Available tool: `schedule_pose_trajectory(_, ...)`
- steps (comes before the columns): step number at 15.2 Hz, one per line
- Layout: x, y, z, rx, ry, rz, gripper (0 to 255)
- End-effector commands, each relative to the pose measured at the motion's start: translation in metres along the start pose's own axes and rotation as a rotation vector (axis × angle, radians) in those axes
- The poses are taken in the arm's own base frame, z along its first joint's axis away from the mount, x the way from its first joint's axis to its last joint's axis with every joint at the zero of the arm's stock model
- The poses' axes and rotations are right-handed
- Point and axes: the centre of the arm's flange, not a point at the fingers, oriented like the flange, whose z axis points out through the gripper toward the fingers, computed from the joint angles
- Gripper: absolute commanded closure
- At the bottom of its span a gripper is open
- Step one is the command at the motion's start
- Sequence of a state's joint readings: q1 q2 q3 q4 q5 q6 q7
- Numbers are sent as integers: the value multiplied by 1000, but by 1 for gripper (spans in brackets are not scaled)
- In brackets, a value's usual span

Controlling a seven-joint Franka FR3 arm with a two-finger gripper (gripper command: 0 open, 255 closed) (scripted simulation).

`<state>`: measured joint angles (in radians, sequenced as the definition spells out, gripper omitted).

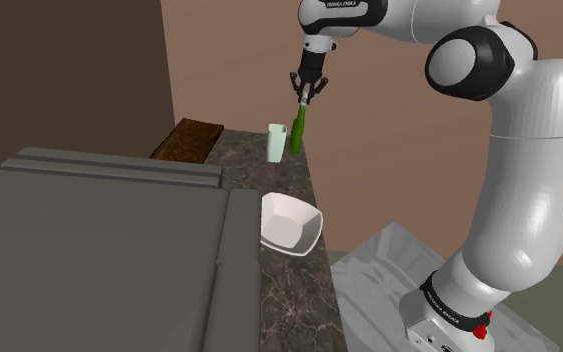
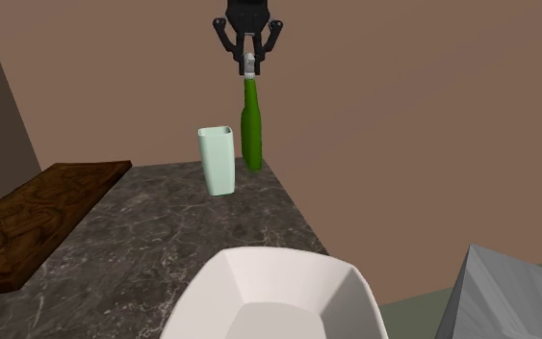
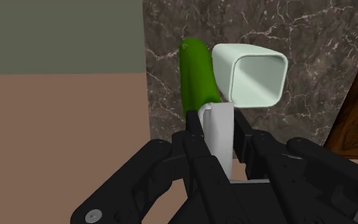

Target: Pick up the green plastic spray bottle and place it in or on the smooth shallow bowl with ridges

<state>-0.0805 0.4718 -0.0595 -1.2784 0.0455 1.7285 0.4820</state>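
The hand (image 2: 250, 67) is closed on the pale spray head of the green bottle (image 2: 251, 125), which stands upright at the surface's (image 2: 163, 231) far corner, just beside a pale cup (image 2: 217, 161). The white bowl (image 1: 289, 222) sits well apart — cut off in the second exterior view.

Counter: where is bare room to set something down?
The marble counter is bare between the pale cup and the white bowl, bordered by the wooden board on the second exterior view's left. The far corner is crowded: cup and green bottle stand close, the tool clasping the bottle's top.
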Motion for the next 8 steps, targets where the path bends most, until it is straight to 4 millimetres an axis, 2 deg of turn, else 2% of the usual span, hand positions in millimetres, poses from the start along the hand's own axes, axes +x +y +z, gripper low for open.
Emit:
schedule_pose_trajectory(1, -1, 0, -11, 0, 0, 0, 255)
schedule_pose_trajectory(8, -2, 0, -47, 0, 0, 0, 255)
